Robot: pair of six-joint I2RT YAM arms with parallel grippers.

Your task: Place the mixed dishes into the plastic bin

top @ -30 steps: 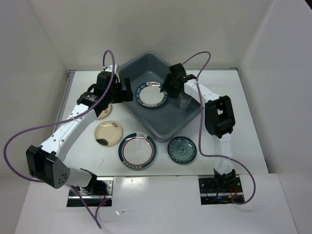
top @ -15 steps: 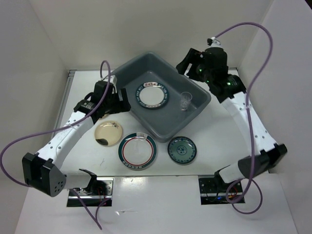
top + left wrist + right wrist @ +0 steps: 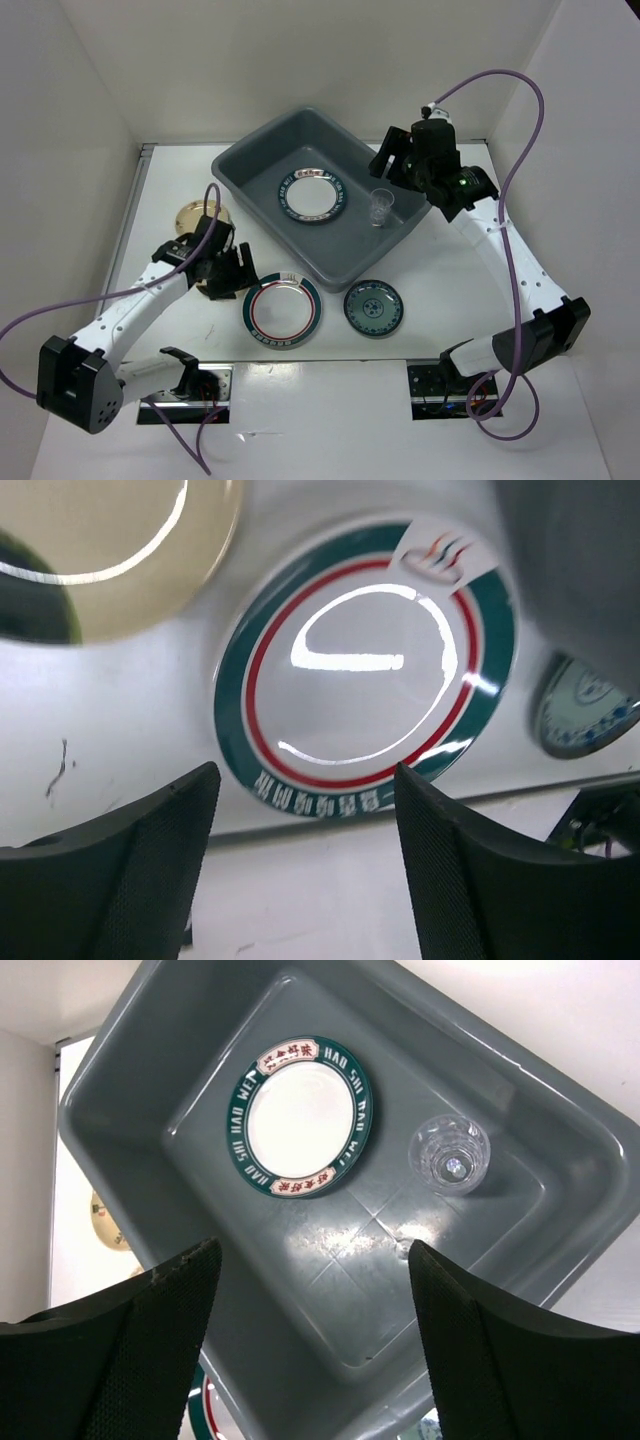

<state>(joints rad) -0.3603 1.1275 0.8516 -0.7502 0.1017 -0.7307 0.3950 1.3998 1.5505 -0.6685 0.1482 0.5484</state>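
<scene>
The dark grey plastic bin [image 3: 262, 149] stands at the table's middle back. Inside it lie a white plate with a dark patterned rim [image 3: 312, 196] and a clear cup [image 3: 381, 207], both also in the right wrist view, plate [image 3: 300, 1117] and cup [image 3: 449, 1154]. My right gripper [image 3: 397, 160] hangs open above the bin's far right rim. A red-and-green rimmed plate [image 3: 282, 310] and a small teal plate [image 3: 373, 307] lie in front of the bin. My left gripper [image 3: 222, 272] is open and empty over a gold-cream plate [image 3: 110, 550]. A second gold plate [image 3: 198, 215] lies further back.
White walls close the table at the left, back and right. Purple cables loop above both arms. The near table edge and the arm bases run along the bottom of the top view. The bin's wall [image 3: 590, 560] fills the upper right of the left wrist view.
My left gripper has pulled back from the bin's left rim to the near left, over the gold-cream plate, jaws narrowing slightly. My right gripper rose out of the bin, leaving the cup standing inside.
</scene>
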